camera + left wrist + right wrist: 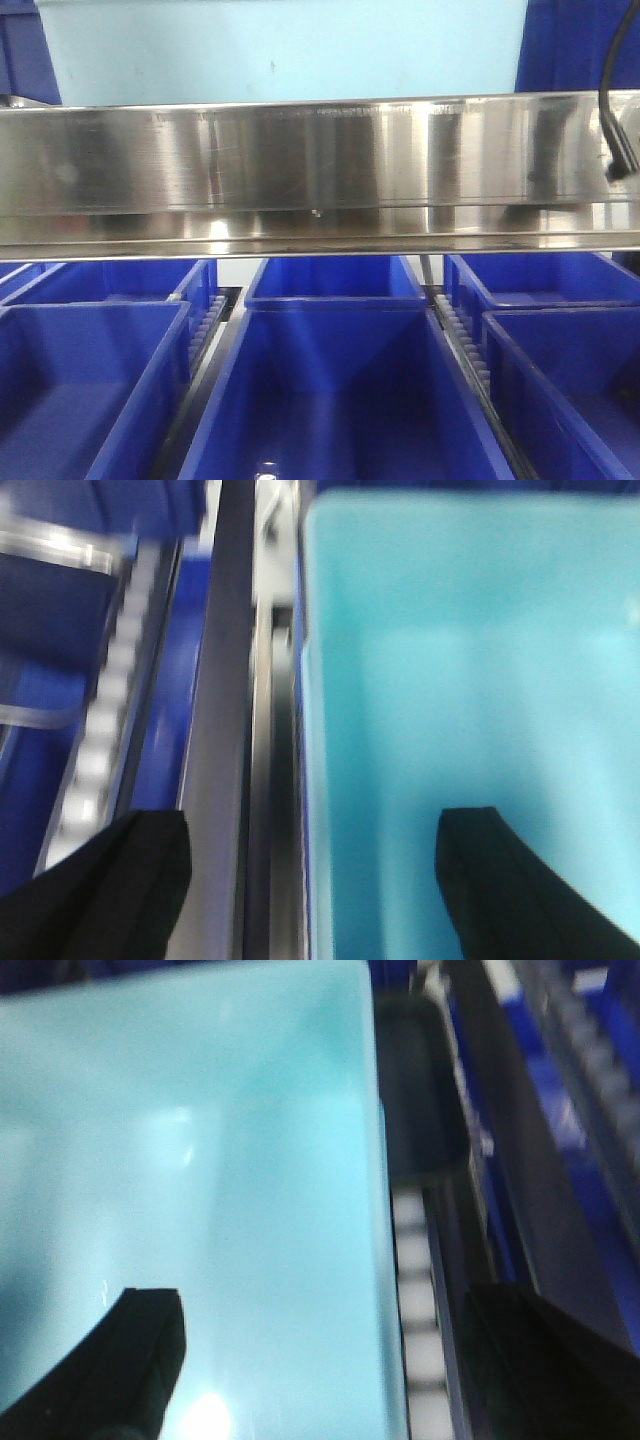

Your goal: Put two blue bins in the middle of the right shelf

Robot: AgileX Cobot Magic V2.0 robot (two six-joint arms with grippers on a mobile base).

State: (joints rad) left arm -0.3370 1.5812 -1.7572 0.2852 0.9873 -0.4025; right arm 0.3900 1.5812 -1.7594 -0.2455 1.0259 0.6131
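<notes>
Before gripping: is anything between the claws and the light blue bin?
Nothing visible. The left claw straddles the left wall of the light blue bin, the right claw its right wall, both open.

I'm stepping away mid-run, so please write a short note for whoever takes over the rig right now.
Left gripper: open, jaws astride a side wall of the light blue bin, not clamped.
Right gripper: open, astride the opposite wall.
Bin shows above the steel shelf; dark blue bins lie below.
Done: no delivery visible.
Left: close on both walls, lift, carry to right shelf middle; then the second bin.
</notes>
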